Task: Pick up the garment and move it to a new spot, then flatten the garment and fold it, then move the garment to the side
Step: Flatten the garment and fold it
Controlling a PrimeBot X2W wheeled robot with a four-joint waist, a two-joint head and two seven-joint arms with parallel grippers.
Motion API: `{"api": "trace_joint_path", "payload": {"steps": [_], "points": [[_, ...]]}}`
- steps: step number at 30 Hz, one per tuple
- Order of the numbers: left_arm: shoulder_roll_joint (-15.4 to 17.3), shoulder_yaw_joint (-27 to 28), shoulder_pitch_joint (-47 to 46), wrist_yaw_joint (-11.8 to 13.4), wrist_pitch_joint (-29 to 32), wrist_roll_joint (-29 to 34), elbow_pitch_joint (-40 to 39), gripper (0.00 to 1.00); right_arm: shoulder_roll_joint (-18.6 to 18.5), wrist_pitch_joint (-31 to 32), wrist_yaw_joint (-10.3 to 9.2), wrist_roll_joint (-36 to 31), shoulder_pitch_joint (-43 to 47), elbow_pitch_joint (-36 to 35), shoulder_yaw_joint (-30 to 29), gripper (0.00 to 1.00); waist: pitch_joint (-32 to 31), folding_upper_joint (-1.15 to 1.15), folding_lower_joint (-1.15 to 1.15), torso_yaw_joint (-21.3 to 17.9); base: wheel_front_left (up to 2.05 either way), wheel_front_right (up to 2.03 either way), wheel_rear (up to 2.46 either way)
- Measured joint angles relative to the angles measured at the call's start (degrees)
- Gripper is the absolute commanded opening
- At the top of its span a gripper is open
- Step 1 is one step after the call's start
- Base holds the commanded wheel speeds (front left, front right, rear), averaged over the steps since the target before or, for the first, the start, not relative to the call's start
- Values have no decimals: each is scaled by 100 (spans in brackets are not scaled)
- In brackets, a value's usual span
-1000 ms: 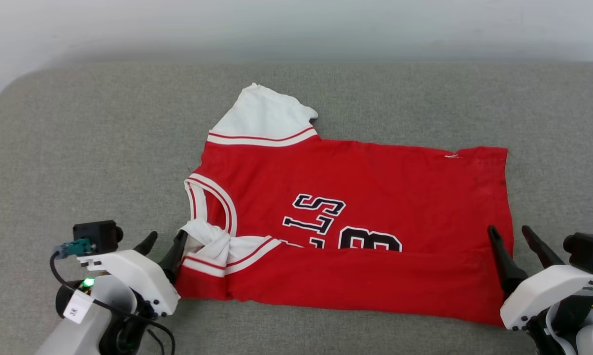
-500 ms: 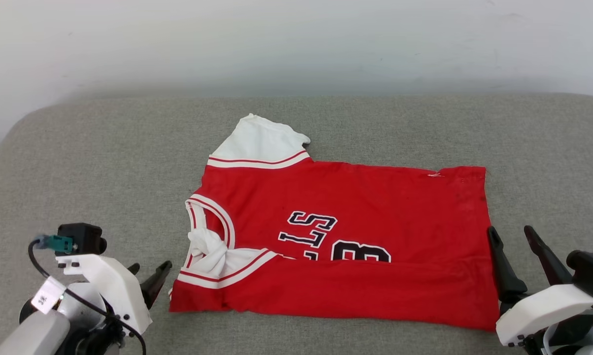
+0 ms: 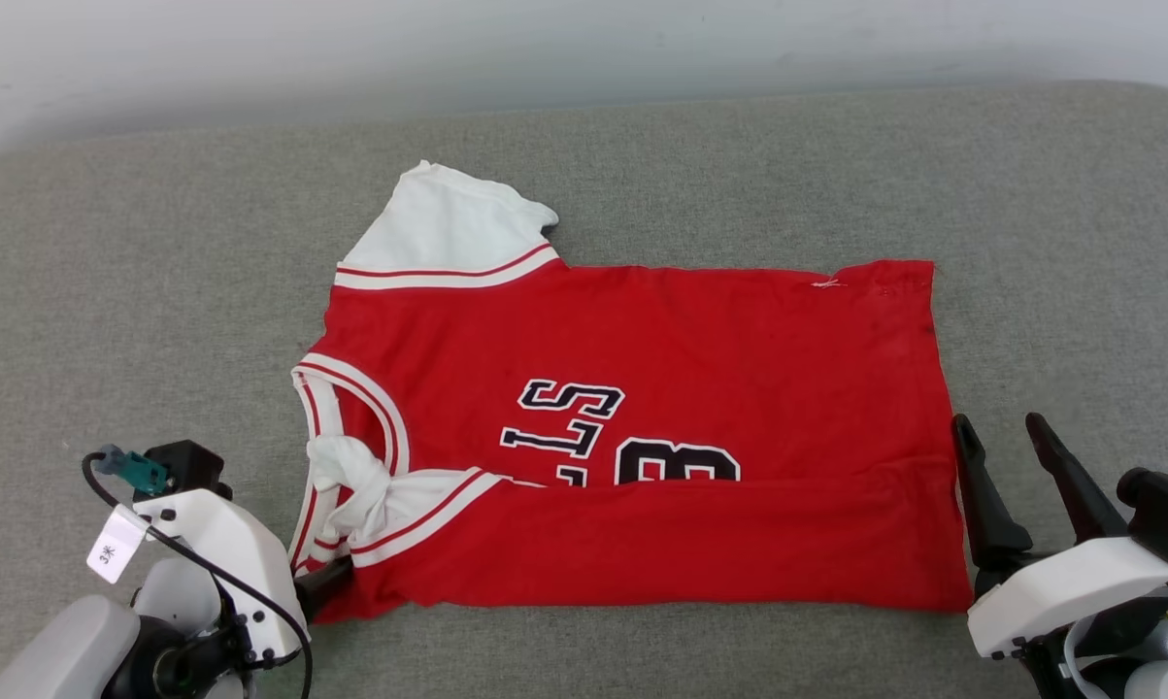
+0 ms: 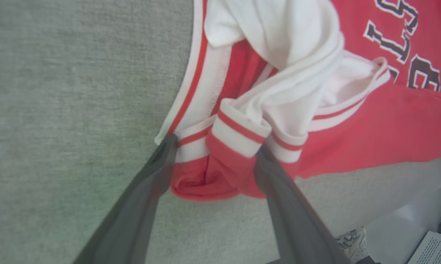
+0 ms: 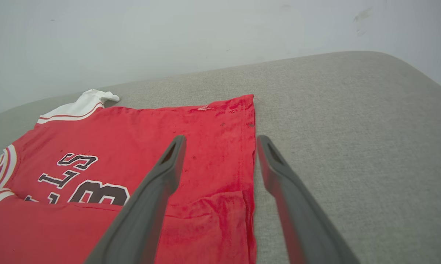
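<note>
Garment [image 3: 642,437] lies flat on the cushion [image 3: 156,291], near edge folded over once. Our left gripper [image 4: 215,146] gapes wide astride the collar corner. Our right gripper [image 3: 998,427] is wide too, empty, held up beside the hem edge. We reckon further folds and the sideways move remain.

The left gripper [image 4: 213,146] and right gripper [image 3: 996,427] each have two long dark grey fingers [image 5: 154,198], slotted near the tip, on a glossy white shell [image 3: 219,544] with small dark screws [image 3: 997,654]. The left shell carries a black block [image 3: 187,464], a teal plug [image 3: 137,471], a looping black cable [image 3: 205,582] and a marked paper tag [image 3: 113,555]. Its forearm [image 3: 59,650] is pale grey.
</note>
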Motion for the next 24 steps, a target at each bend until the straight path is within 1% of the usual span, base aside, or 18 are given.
{"api": "trace_joint_path", "payload": {"steps": [3, 4, 5, 6, 7, 11, 14, 19, 21, 24], "points": [[-86, -90, -101, -83, 127, -33, 259, 100, 22, 44, 0, 35, -37, 45, -10, 100, 100, 0, 0, -67, 0, 0, 0], [-102, -115, -146, -122, 176, -55, 314, 96, 24, 55, 0, 41, -38, 65, -25, 100, 116, 0, 0, -85, 0, 0, 0], [-135, -120, -160, -157, 189, -71, 355, 44, 25, 77, 0, 55, -38, 75, -48, 100, 127, 0, 0, -96, 0, 0, 0], [-156, -123, -174, -187, 192, -98, 409, 11, 26, 105, 0, 71, -38, 87, -64, 100, 132, 0, 0, -101, 0, 0, 0], [-169, -135, -196, -237, 194, -97, 458, 0, 29, 160, 0, 81, -38, 105, -86, 100, 128, 0, 0, -99, 0, 0, 0], [-338, -186, -209, -424, 49, -96, 578, 0, 34, 487, 0, 199, -25, 179, -200, 100, 73, 0, 0, -63, 0, 0, 0], [-349, -216, -198, -481, -98, 2, 577, 0, -18, 951, 0, 374, 18, 234, -286, 100, -17, 0, 0, -24, 0, 0, 0], [-280, -165, -77, -467, -337, 103, 321, 0, -225, 2161, 0, 490, 102, 388, -646, 100, -162, 0, 0, 46, 0, 0, 0], [-226, -131, -20, -403, -417, 158, 137, 0, -268, 2683, 0, 491, 101, 421, -714, 100, -191, 0, 0, 89, 0, 0, 0], [-136, -88, 7, -325, -514, 231, -113, 0, -289, 3183, 0, 512, 38, 465, -764, 100, -155, 0, 0, 148, 0, 0, 0]]}}
